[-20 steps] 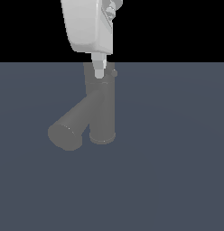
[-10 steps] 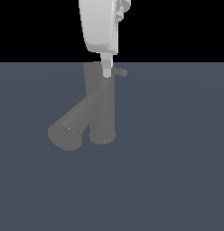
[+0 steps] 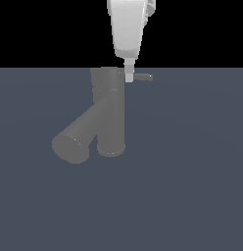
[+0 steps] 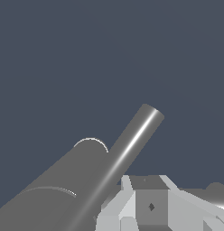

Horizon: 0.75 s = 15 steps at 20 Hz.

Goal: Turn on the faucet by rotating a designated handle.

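Observation:
The dull grey faucet (image 3: 109, 115) stands upright, and its thick spout (image 3: 74, 142) slants down toward the exterior view's left. The thin handle (image 3: 143, 77) sticks out from the top cap toward the exterior view's right. My gripper (image 3: 129, 76) comes down from above. Its slim fingertips sit against the handle's root beside the cap. The fingers look pressed together, with nothing between them. In the wrist view the faucet's tubes (image 4: 127, 144) stretch away from my gripper (image 4: 150, 210). I cannot tell the spout from the body there.
A flat dark blue-grey floor (image 3: 192, 186) spreads all around the faucet. Nothing else shows on it. The white hand of my arm (image 3: 127, 24) hangs above the faucet's top.
My gripper has moved toward the exterior view's right along the faucet's top. The handle has swung with it and now sticks out further on that side.

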Available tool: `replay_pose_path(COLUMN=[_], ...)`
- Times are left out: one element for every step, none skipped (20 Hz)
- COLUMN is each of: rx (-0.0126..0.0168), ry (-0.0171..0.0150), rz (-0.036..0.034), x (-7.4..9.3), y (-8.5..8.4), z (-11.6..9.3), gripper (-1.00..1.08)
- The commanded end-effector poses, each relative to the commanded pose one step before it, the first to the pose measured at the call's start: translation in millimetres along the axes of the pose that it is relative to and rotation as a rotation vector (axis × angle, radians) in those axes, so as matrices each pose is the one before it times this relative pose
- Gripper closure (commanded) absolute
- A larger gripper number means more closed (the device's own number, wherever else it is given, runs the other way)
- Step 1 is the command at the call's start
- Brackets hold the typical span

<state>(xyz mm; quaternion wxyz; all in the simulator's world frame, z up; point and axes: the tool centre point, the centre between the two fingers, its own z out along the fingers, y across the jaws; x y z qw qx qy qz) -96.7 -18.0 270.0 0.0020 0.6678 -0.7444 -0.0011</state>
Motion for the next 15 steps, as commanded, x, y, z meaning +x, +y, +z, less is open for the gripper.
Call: replay_pose_path(rx=[0.00573,-0.00007,-0.00006,-0.00008,-0.00007,-0.00007,-0.00009,-0.00008,-0.00008,-0.00009,-0.00009,-0.00010,-0.00011,-0.00012,0.00000], ry=[-0.00044,-0.00006,-0.00005,-0.00006,-0.00006,-0.00006,-0.00007,-0.00006,-0.00007,-0.00007,-0.00008,-0.00008,-0.00009,-0.00010,0.00000], rz=[0.03453,0.00119,0.00097,0.00119,0.00097,0.00097,0.00119,0.00097,0.00097,0.00097,0.00097,0.00097,0.00097,0.00096,0.00000], x=[22.53,2.48,2.35,2.43,2.30,2.27,2.35,2.22,2.19,2.17,2.14,2.12,2.09,2.06,0.00], y=[-9.22,-2.14,-2.10,-2.08,-2.05,-2.02,-2.00,-1.97,-1.94,-1.91,-1.89,-1.86,-1.84,-1.81,0.00], z=[-0.22,0.00,-0.01,0.00,0.00,0.00,0.00,0.00,0.00,0.00,0.00,0.01,0.01,0.01,0.00], gripper=[1.08,1.08,1.08,1.08,1.08,1.08,1.08,1.08,1.08,1.08,1.08,1.08,1.08,1.08,1.08])
